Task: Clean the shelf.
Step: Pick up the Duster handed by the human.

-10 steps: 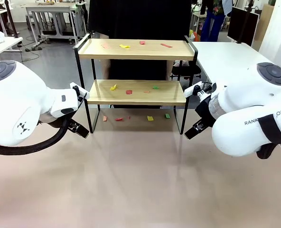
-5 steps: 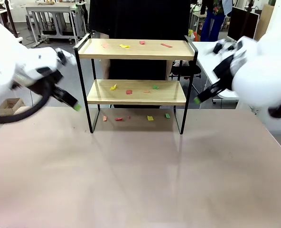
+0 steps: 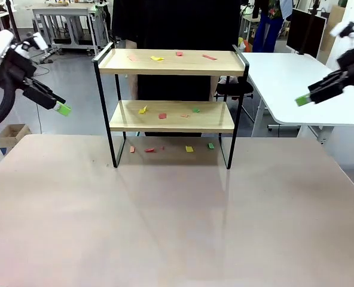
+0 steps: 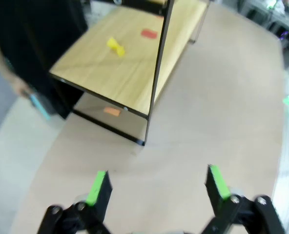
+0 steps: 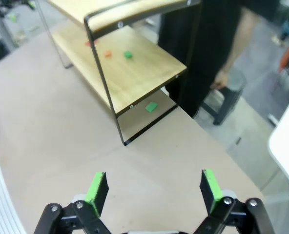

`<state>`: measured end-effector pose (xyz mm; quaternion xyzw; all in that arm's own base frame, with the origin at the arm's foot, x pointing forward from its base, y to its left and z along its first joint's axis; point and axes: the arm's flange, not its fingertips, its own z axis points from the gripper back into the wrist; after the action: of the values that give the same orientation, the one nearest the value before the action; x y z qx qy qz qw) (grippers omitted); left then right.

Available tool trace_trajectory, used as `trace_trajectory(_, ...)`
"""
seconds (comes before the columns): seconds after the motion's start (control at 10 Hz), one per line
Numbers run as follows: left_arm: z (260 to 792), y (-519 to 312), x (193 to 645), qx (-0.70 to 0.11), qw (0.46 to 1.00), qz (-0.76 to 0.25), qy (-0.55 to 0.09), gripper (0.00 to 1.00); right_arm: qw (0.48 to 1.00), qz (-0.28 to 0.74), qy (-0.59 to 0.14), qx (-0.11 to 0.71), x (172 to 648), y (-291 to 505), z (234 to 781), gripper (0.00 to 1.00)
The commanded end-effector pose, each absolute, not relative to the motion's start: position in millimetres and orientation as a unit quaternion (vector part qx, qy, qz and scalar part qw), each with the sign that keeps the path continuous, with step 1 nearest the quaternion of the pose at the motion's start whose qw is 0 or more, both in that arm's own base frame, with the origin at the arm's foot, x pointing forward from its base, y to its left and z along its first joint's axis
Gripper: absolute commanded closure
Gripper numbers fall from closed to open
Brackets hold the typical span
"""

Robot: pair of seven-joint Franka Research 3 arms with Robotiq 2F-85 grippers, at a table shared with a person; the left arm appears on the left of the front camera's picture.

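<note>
The shelf (image 3: 171,67) stands on its four black legs at the far middle of the tan worktop (image 3: 177,215). Its two light wooden boards are littered with small coloured paper scraps. On the top board lie a yellow scrap (image 3: 157,58), a red scrap (image 3: 179,54) and a red strip (image 3: 209,57). The lower board carries a second yellow piece (image 3: 143,110), a red square (image 3: 162,116) and a green bit (image 3: 196,109). More scraps lie on the worktop under the shelf, among them a yellow square (image 3: 189,149) and a green square (image 3: 211,145).

The left claw (image 3: 62,108) hangs in the air at the far left, well apart from the shelf and above the worktop's edge. In its wrist view the left claw (image 4: 156,184) has its green pads (image 4: 96,187) spread wide with nothing between them. The right claw (image 3: 302,100) hovers at the far right over a white side table (image 3: 284,75), also clear of the shelf. Its own view shows the right claw (image 5: 153,186) with its fingers wide apart and holding nothing.

A person in dark clothing (image 3: 177,24) stands just behind the shelf.
</note>
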<state>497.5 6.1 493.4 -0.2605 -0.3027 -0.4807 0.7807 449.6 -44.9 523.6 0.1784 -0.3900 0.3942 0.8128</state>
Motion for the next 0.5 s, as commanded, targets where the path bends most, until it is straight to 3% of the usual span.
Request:
trace_trajectory(0.0, 466.0, 36.4, 536.2, -0.305, 0.746, -0.518, -0.286, 0.0, 0.768, 0.443, -0.388, 0.251, 489.5, -83.2, 502.8, 0.0)
trace_trajectory(0.2, 443.6, 53.9, 547.1, -0.303, 0.723, -0.527, -0.327, 0.0, 0.752, 0.451, -0.409, 0.254, 494.5, -98.1, 485.2, 0.0)
trace_trajectory(0.3, 438.5, 52.5, 538.8, -0.313, 0.712, -0.54, -0.323, 0.0, 0.767, 0.436, -0.41, 0.231, 461.1, -89.3, 507.0, 0.0)
trace_trajectory(0.4, 441.1, 55.3, 530.4, -0.311, 0.734, -0.517, -0.312, 0.0, 0.767, 0.436, -0.41, 0.231, 461.1, -89.3, 507.0, 0.0)
